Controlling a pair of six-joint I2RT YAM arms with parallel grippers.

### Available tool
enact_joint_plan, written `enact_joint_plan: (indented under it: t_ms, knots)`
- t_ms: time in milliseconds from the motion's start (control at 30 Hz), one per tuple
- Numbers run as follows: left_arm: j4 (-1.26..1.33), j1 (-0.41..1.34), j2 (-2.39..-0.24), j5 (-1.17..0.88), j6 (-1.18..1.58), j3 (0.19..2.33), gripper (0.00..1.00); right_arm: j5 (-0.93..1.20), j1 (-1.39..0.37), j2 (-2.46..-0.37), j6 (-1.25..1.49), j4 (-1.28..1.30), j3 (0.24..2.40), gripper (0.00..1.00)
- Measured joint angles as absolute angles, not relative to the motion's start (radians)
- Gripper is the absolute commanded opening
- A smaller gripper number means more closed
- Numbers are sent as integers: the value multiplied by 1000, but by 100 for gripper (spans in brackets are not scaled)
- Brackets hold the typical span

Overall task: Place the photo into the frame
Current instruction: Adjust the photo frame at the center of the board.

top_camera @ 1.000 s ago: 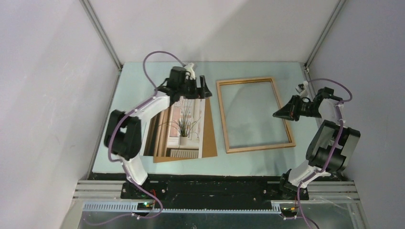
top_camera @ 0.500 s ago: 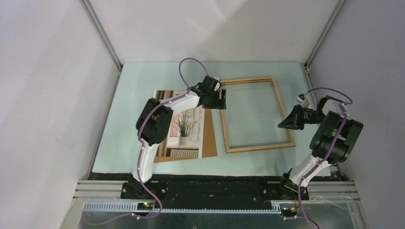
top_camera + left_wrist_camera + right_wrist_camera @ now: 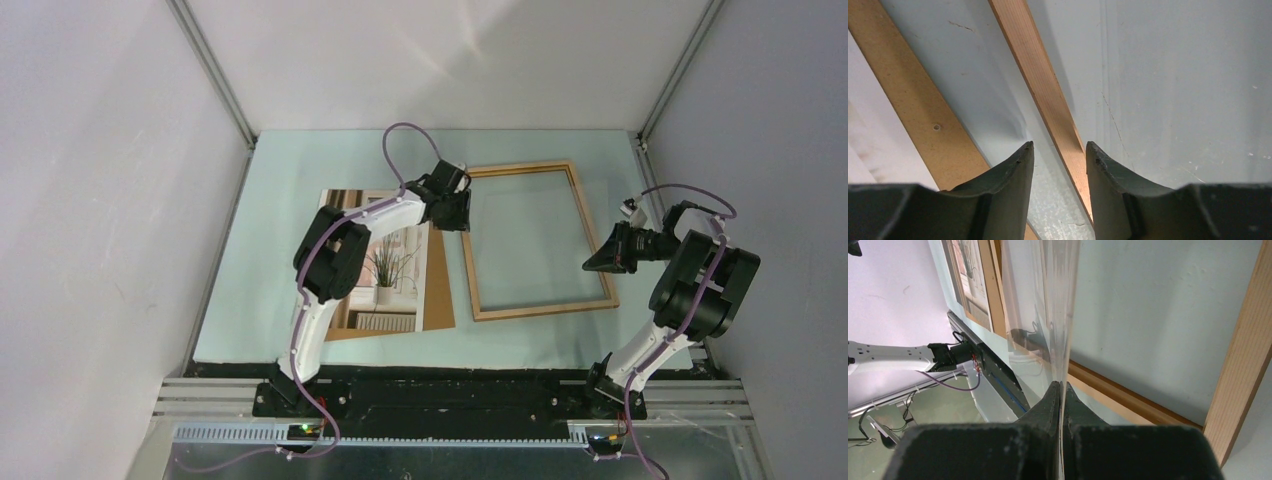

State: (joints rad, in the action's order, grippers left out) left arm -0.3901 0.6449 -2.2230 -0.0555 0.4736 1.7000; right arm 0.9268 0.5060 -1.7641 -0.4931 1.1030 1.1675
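Since a second ago, the left gripper (image 3: 455,208) has been swung from the far edge of the photo (image 3: 388,268) over to the left rail of the frame (image 3: 540,307), and its jaws have been drawn narrower; the right arm has been folded back a little, with its grip unchanged. In the left wrist view, the left gripper (image 3: 1058,147) is seen with its jaws parted on either side of the wooden frame (image 3: 1043,85) rail, a gap still showing on the left of the rail, while a strip of the brown backing board (image 3: 913,100) is seen at 9 o'clock of it. The photo is left lying face up on the backing board (image 3: 437,285) on the pale counter (image 3: 290,170), at 9 o'clock of the frame and just beside it, partly hidden under the left arm. The frame is laid flat on the counter, right of centre. At its 3 o'clock side the right gripper (image 3: 590,264) is held with jaws closed, and in the right wrist view the right gripper (image 3: 1060,386) is seen pinching the edge of a clear sheet (image 3: 1043,315), which rises tilted above the frame (image 3: 1248,355), with the photo (image 3: 970,275) visible beyond.
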Motion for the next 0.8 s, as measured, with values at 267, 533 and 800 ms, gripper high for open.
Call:
enact_joint_plan:
  t_ms: [267, 533, 800]
  knots:
    - [-398, 667, -2223, -54, 482, 1700, 46, 923, 506, -1766, -515, 1103, 1168, 0]
    - [-413, 694, -2223, -26, 482, 1700, 25, 923, 506, -1766, -538, 1111, 1168, 0]
    - [-383, 695, -2197, -19, 472, 1651, 2, 932, 506, -1766, -588, 1136, 1168, 0]
